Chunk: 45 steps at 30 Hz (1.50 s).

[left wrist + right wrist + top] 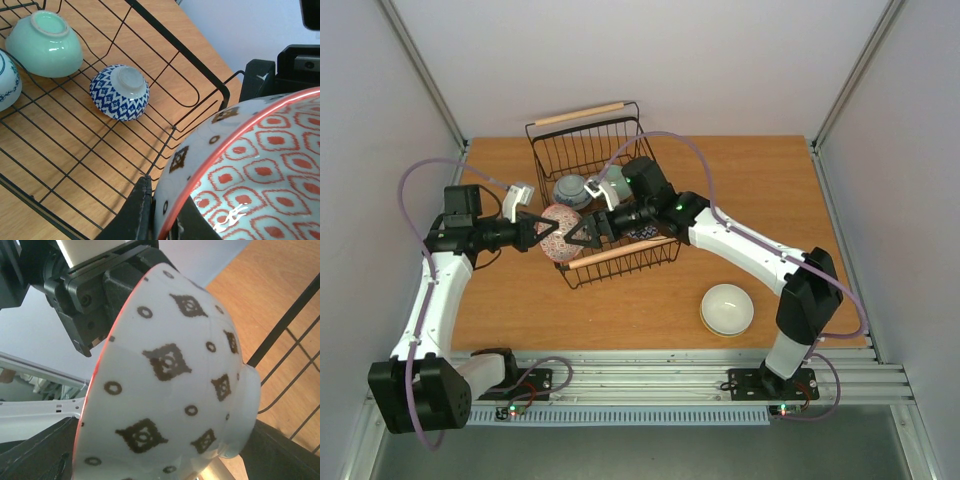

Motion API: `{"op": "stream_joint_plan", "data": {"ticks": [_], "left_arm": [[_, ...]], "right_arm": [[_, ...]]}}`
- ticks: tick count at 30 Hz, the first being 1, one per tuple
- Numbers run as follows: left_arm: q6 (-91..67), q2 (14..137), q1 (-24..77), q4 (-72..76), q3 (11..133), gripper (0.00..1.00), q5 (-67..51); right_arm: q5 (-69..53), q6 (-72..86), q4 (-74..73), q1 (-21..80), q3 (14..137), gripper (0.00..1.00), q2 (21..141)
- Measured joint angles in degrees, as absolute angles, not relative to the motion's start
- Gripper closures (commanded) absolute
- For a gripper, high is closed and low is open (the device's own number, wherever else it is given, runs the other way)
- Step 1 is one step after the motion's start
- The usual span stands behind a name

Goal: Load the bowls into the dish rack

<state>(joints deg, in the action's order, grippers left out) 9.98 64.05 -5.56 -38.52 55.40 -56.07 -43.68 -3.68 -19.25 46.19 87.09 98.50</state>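
Red-patterned bowl (pixel 560 233) is in mid-air at centre frame of the top view, just over the left near corner of the dish rack (pixel 548 150). It is tipped, with the red interior facing mostly up toward the top camera and the foot facing down toward the rack.

Left gripper (pixel 536 232) is clamped on the rim; in the left wrist view one finger (pixel 136 212) sits outside the wall and the other is tucked inside. A rim pinch leaves the whole outer shell and foot exposed, which I read as a handover setup.

Right gripper (pixel 580 232) comes in from the right of the picture. Its jaws are spread wide and straddle the bowl's white, brown-motif outside, as the right wrist view shows. Can't tell if either pad is touching.

Likely reason for the handover: the free rack floor lies on the right arm's side, and a rim pinch is poor for setting a bowl down inverted.

Already in the rack, all foot-up to drain:
- mint green bowl (pixel 45 44), upper left of the left wrist view
- blue diamond-patterned bowl (pixel 120 92), just right of it
- a blue-and-white bowl (pixel 6 80), cut off by the left edge

They're apart from each other, and there's bare wire floor nearer the camera.

Cream bowl (pixel 727 308) sits on the table (pixel 760 180) at lower right of the top view, outside the rack and not yet loaded.

Risk: the left releasing before the right has a firm hold, since the bowl would drop onto the rack's wooden handle (pixel 620 252).
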Motion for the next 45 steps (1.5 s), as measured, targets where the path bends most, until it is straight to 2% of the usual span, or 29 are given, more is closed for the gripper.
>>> {"op": "stream_joint_plan", "data": {"ticks": [3, 6, 11, 12, 14, 15, 16, 17, 18, 19, 21, 24, 33, 45], "left_arm": [[10.0, 64.1, -5.6, -38.5, 55.4, 0.99, -56.1], [10.0, 64.1, -5.6, -38.5, 55.4, 1.00, -56.2], [10.6, 63.9, -5.7, -38.0, 55.4, 1.00, -55.2], [10.6, 63.9, -5.7, -38.0, 55.4, 1.00, -54.8], [10.8, 63.9, -5.7, -38.0, 55.4, 0.99, -54.7], [10.8, 63.9, -5.7, -37.9, 55.4, 0.94, -54.6], [11.1, 63.9, -5.7, -37.9, 55.4, 0.77, -54.6], [11.3, 63.9, -5.7, -37.8, 55.4, 0.52, -54.6], [11.3, 63.9, -5.6, -37.6, 55.4, 0.33, -54.5], [11.4, 63.8, -5.5, -37.6, 55.5, 0.19, -54.0], [10.7, 63.7, -5.6, -37.6, 55.5, 0.06, -52.3], [9.7, 63.7, -5.6, -37.4, 55.5, 0.01, -48.1], [7.4, 63.7, -5.6, -36.7, 55.5, 0.01, -39.5], [6.6, 63.7, -5.6, -36.5, 55.5, 0.01, -37.9]], "right_arm": [[-44.9, -3.6, -19.1, 46.3, 87.1, 0.14, 99.1], [-46.0, -3.6, -18.8, 46.4, 87.1, 0.28, 99.8], [-45.6, -1.6, -18.8, 46.4, 87.0, 0.92, 100.4], [-45.3, -1.3, -18.8, 46.4, 87.0, 0.98, 100.4], [-44.9, -1.3, -18.9, 46.5, 87.0, 0.99, 100.4], [-44.6, -1.6, -19.1, 46.5, 87.1, 0.99, 100.4], [-44.1, -2.0, -19.7, 46.6, 87.4, 0.99, 100.4], [-42.7, -2.8, -21.2, 46.8, 88.2, 0.99, 100.5], [-41.5, -4.1, -22.6, 47.0, 88.9, 0.99, 100.5], [-37.8, -5.6, -25.4, 47.4, 90.5, 0.99, 100.5], [-32.0, -8.1, -30.0, 47.9, 93.6, 0.99, 101.1], [-21.7, -12.1, -37.7, 48.0, 100.7, 0.99, 104.3], [6.5, -21.1, -54.3, 49.6, 117.3, 0.99, 120.0], [26.4, -29.1, -62.0, 54.2, 128.6, 0.99, 132.8]]}}
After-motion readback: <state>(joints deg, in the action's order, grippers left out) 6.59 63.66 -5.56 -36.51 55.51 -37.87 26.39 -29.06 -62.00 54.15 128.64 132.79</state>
